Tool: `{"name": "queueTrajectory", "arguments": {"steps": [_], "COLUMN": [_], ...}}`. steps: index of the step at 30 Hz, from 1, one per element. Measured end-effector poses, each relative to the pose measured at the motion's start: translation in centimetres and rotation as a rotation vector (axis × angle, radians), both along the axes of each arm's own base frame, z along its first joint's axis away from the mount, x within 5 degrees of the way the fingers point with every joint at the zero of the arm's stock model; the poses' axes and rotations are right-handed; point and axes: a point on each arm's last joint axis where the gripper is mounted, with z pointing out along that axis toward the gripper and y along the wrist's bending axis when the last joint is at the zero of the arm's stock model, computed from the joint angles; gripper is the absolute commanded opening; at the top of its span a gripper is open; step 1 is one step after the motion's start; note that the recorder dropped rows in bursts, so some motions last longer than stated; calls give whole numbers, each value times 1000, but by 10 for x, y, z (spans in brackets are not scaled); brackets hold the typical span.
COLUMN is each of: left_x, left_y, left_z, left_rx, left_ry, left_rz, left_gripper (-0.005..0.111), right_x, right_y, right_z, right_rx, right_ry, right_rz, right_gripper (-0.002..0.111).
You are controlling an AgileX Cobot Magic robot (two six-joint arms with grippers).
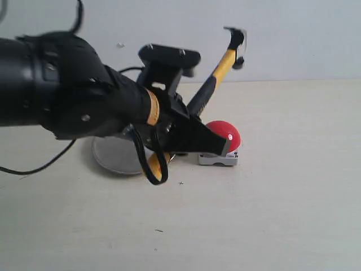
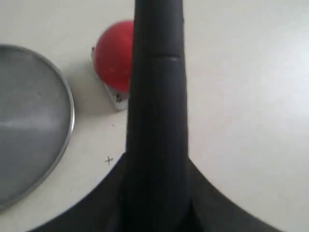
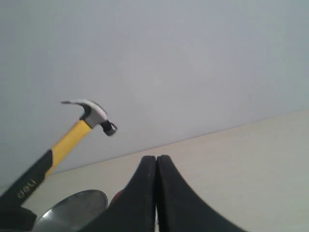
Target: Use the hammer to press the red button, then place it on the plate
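My left gripper [image 1: 189, 135] is shut on the black grip of the hammer [image 1: 224, 63]. The hammer slants up and to the right, its steel head [image 1: 236, 38] high above the table, and its looped end [image 1: 157, 166] hangs below the gripper. In the left wrist view the hammer's handle [image 2: 157, 87] runs straight out between the fingers [image 2: 227, 208]. The red button [image 1: 224, 134] sits on its grey base just right of the gripper, below the raised head. The plate [image 1: 113, 155] lies on the table behind the arm. My right gripper [image 3: 157, 162] is shut and empty, looking level at the hammer [image 3: 72, 140] from well above the table.
A black cable [image 1: 39, 166] trails over the table at the left. A pale wall [image 1: 293, 34] closes off the back of the table. A small pen cross [image 1: 180, 183] marks the tabletop in front of the button.
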Motion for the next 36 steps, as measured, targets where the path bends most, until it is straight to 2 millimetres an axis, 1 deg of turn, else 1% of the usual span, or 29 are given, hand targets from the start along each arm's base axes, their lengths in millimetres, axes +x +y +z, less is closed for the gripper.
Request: {"name": "queueTrajectory", "arguments": {"steps": [1,2,3,5,6,7,8,9,10,12,15,18,22,24,25,27,30,33,36], "left_x": [-2,-3,-3,-2,0,1,2,3,5,10,16,23,34,39,42,44,50,55,57], "left_y": [6,8,15,29,40,48,62,69,80,93,106,116,124,125,124,124,126,128,128], "left_z": [16,22,29,23,13,7,-3,-7,-13,-20,-26,-31,-39,-44,-50,-62,-77,-85,-84], "left_rx": [-34,-45,-58,-46,-31,-23,-31,-41,-65,-146,-256,-344,-499,-544,-559,-543,-494,-468,-480], "left_ry": [-28,-38,-50,-13,33,64,139,173,220,263,273,252,259,267,281,306,323,325,331], "left_rz": [-1,0,-1,8,18,24,47,53,45,57,98,115,120,89,73,75,122,163,179], "left_gripper": [0,0,0,0,0,0,0,0,0,0,0,0,0,0,0,0,0,0,0], "right_x": [0,0,0,0,0,0,0,0,0,0,0,0,0,0,0,0,0,0,0], "right_y": [0,0,0,0,0,0,0,0,0,0,0,0,0,0,0,0,0,0,0], "right_z": [0,0,0,0,0,0,0,0,0,0,0,0,0,0,0,0,0,0,0], "right_rx": [0,0,0,0,0,0,0,0,0,0,0,0,0,0,0,0,0,0,0], "right_ry": [0,0,0,0,0,0,0,0,0,0,0,0,0,0,0,0,0,0,0], "right_rz": [0,0,0,0,0,0,0,0,0,0,0,0,0,0,0,0,0,0,0], "right_gripper": [0,0,0,0,0,0,0,0,0,0,0,0,0,0,0,0,0,0,0]}}
